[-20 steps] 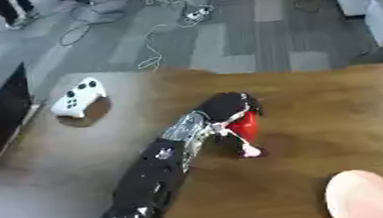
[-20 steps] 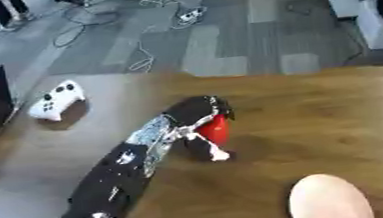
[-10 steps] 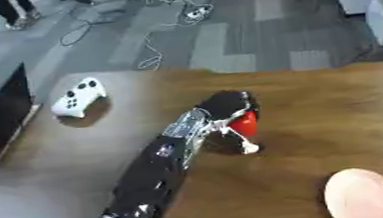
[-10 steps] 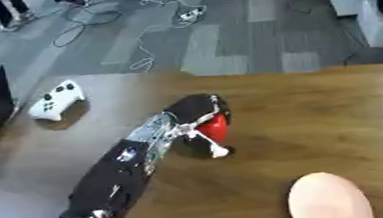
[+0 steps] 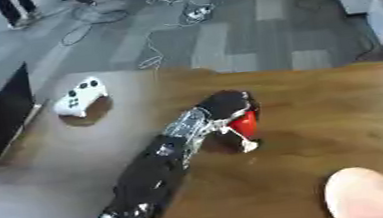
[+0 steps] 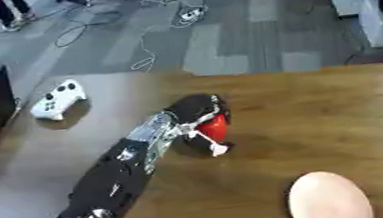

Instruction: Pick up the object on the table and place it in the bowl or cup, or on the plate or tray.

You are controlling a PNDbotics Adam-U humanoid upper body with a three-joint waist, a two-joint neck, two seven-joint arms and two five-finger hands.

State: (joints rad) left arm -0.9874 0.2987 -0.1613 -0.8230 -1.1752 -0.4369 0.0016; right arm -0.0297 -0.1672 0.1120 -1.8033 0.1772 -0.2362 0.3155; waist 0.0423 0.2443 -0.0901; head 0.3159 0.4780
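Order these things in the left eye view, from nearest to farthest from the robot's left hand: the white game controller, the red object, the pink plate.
1. The red object: directly under the left hand, whose fingers curl around it.
2. The pink plate: at the lower right corner, toward the robot.
3. The white game controller: farthest, to the hand's left, near the table's far left edge.

Table (image 5: 317, 99) is seen as wood, brown, smooth, w/ a soft sheen and grain lines. Left hand (image 5: 228, 103) is shown in black, matt-looking; forearm behind it is cased in glossy black plastic w/ silver metal parts. Red object (image 5: 244, 124) under the hand looks like smooth, shiny plastic. Game controller (image 5: 80, 97) is white plastic, smooth. Plate (image 6: 329, 201) is pale pink, matt. Floor is covered w/ grey carpet tiles.
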